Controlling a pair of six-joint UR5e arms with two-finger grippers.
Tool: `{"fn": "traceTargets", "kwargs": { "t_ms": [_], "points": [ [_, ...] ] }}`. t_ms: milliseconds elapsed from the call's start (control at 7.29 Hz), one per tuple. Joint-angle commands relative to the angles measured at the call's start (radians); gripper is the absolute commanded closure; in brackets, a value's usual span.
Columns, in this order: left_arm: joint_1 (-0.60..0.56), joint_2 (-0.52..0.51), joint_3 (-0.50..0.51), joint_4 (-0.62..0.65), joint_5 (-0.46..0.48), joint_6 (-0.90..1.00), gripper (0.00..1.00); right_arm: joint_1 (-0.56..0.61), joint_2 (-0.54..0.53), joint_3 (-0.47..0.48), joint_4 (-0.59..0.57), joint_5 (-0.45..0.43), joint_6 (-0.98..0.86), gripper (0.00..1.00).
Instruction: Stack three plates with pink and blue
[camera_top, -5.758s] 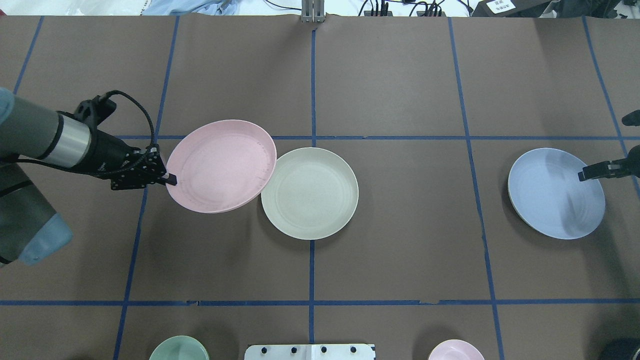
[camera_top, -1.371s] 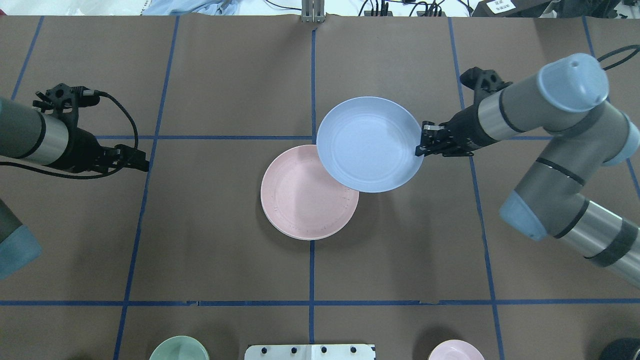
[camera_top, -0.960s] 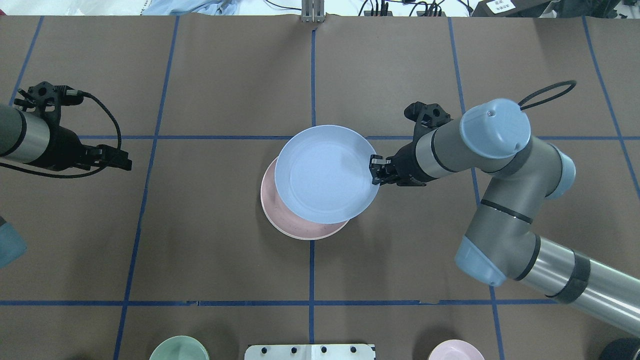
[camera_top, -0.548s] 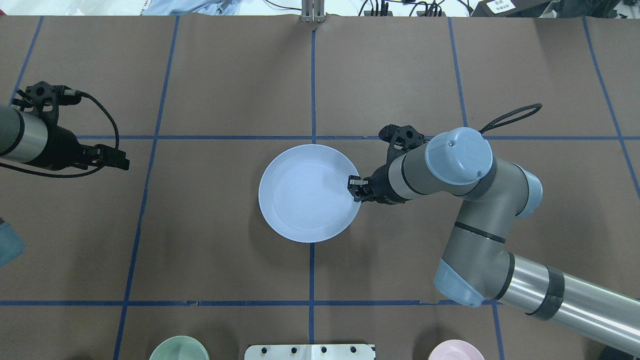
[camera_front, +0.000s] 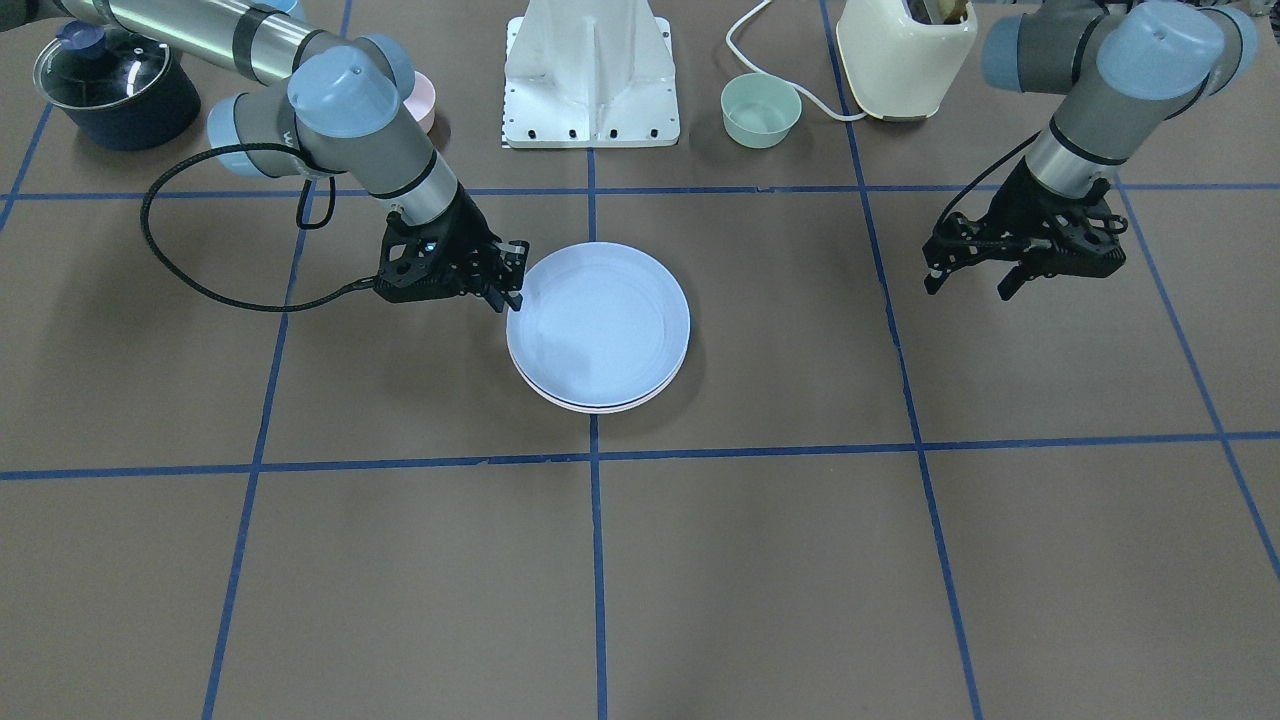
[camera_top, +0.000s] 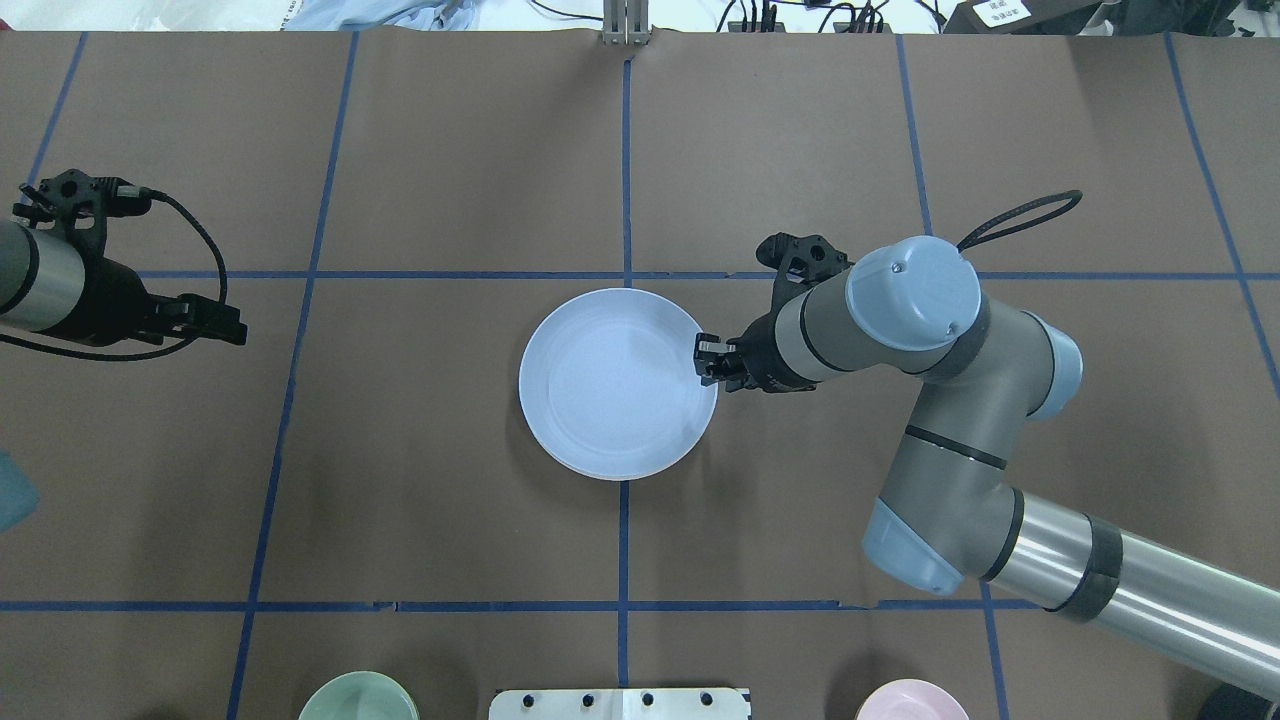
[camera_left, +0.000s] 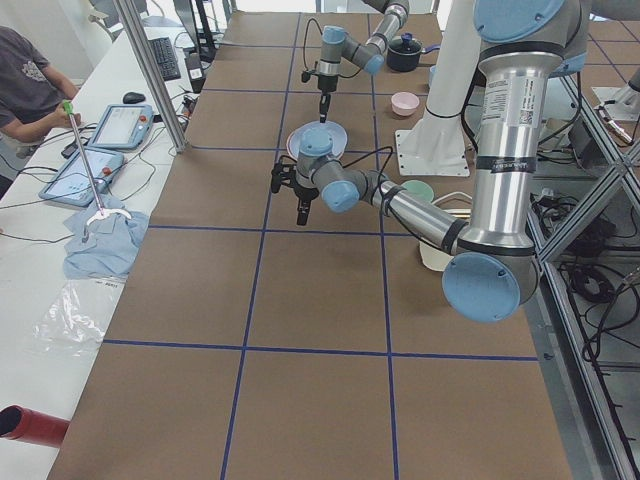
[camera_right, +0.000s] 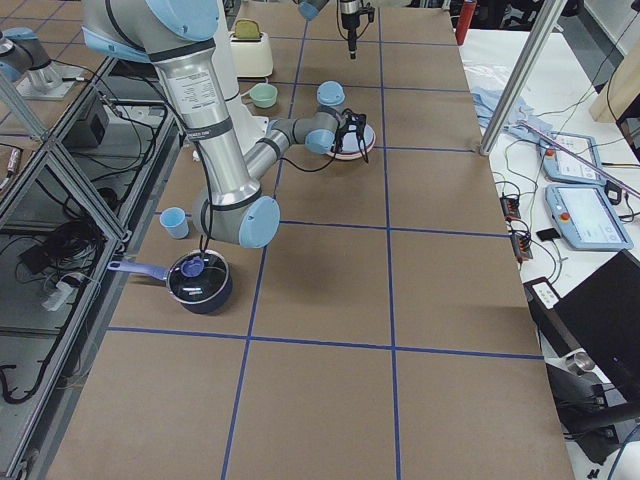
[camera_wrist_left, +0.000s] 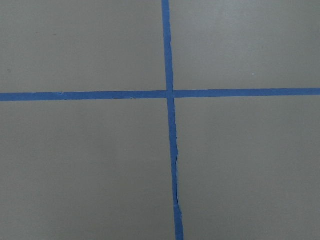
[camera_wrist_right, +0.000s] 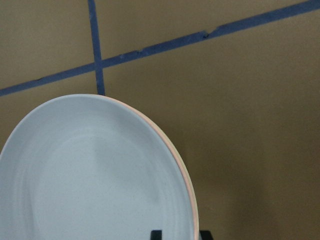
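Note:
The pale blue plate (camera_top: 618, 383) lies on top of the stack at the table's middle. The pale pink plate (camera_front: 600, 408) shows only as a thin rim under it, also in the right wrist view (camera_wrist_right: 189, 195). The cream-white plate is hidden beneath them. My right gripper (camera_top: 706, 360) is at the blue plate's right rim. In the right wrist view its fingertips (camera_wrist_right: 156, 234) straddle the rim with a gap, open. My left gripper (camera_top: 235, 330) hovers far to the left over bare table, open and empty (camera_front: 965, 285).
A small green bowl (camera_top: 357, 697) and a small pink bowl (camera_top: 910, 700) stand at the near edge beside the white robot base (camera_front: 592, 75). A cream toaster (camera_front: 905, 55) and a dark lidded pot (camera_front: 115, 85) stand by the base too.
My right arm carried the blue plate left and lowered it onto the pink plate, which now lies over the cream one. My left gripper let go of the pink plate and drew back left.

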Motion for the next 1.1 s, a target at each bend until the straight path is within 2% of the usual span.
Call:
{"fn": "traceTargets", "kwargs": {
  "t_ms": [0,137,274,411,548,685,823,960],
  "points": [
    [-0.003,0.013,0.005,-0.002,0.000,0.023,0.00,0.082,-0.012,0.018,-0.040,0.049,-0.005,0.00],
    [-0.056,0.037,0.003,-0.002,-0.011,0.121,0.00,0.131,-0.030,0.050,-0.120,0.058,-0.035,0.00],
    [-0.108,0.077,-0.005,-0.002,-0.020,0.211,0.00,0.179,-0.065,0.126,-0.214,0.075,-0.183,0.00],
    [-0.197,0.121,-0.006,0.002,-0.084,0.336,0.00,0.242,-0.123,0.212,-0.358,0.103,-0.332,0.00],
    [-0.303,0.173,-0.006,0.012,-0.114,0.519,0.00,0.295,-0.192,0.290,-0.477,0.127,-0.491,0.00],
    [-0.369,0.201,0.011,0.018,-0.114,0.670,0.00,0.343,-0.269,0.341,-0.538,0.131,-0.646,0.00],
    [-0.435,0.217,0.041,0.018,-0.112,0.789,0.00,0.412,-0.362,0.360,-0.548,0.152,-0.806,0.00],
    [-0.507,0.223,0.075,0.018,-0.112,0.864,0.00,0.507,-0.430,0.346,-0.551,0.231,-0.955,0.00]
  ]
}}
